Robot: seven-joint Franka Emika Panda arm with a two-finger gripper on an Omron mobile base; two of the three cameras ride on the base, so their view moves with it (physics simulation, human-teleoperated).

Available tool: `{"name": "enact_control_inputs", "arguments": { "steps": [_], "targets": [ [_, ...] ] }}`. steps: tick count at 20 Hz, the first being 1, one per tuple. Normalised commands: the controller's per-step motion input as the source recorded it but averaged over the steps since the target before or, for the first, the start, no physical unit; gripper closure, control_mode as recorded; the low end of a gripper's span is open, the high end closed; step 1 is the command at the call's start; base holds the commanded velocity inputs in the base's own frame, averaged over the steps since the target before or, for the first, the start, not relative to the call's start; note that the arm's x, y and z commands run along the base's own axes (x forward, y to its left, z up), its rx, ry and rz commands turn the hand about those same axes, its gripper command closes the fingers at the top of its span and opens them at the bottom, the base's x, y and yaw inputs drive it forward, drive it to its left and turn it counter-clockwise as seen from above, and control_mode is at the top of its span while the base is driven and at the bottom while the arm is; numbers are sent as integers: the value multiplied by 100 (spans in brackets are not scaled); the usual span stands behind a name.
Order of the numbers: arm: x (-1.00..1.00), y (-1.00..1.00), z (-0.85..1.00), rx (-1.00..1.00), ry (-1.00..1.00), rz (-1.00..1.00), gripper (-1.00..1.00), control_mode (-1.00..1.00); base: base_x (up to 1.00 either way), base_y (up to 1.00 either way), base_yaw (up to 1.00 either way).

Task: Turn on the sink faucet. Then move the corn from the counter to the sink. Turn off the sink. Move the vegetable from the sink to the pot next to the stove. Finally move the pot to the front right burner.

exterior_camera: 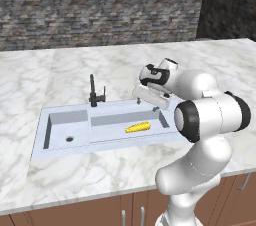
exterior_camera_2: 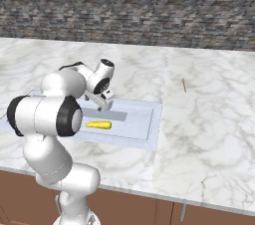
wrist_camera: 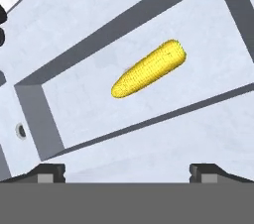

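Note:
The yellow corn (exterior_camera: 137, 127) (exterior_camera_2: 98, 125) (wrist_camera: 149, 69) lies on the floor of the wide compartment of the pale blue-grey sink (exterior_camera: 60, 116) (exterior_camera_2: 149, 132) (wrist_camera: 124, 20). My gripper (exterior_camera: 140, 100) (exterior_camera_2: 105, 103) (wrist_camera: 127, 173) hangs open above that compartment, a little behind the corn and apart from it, with nothing between its fingers. The black sink faucet (exterior_camera: 93, 91) stands upright at the sink's back rim, left of my hand. I see no water running from it. The pot and stove are out of view.
The white marble counter (exterior_camera: 75, 65) (exterior_camera_2: 209, 119) spreads around the sink, with a stone wall behind. The small left compartment has a dark drain hole (exterior_camera: 69, 139) (wrist_camera: 21, 130). A thin brown stick (exterior_camera_2: 184, 85) lies on the counter to the right.

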Motion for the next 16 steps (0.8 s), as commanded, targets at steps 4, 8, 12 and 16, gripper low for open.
{"name": "enact_control_inputs", "arguments": {
  "steps": [4,8,12,16],
  "targets": [
    [-28,0,-34,-6,1,-10,-100,-100,0,0,0],
    [-4,0,-34,-10,0,-8,-100,-100,0,0,0],
    [0,0,-36,-10,0,-5,-100,-100,0,0,0],
    [0,0,-31,-6,0,-4,-100,-100,0,0,0]
  ]
}}
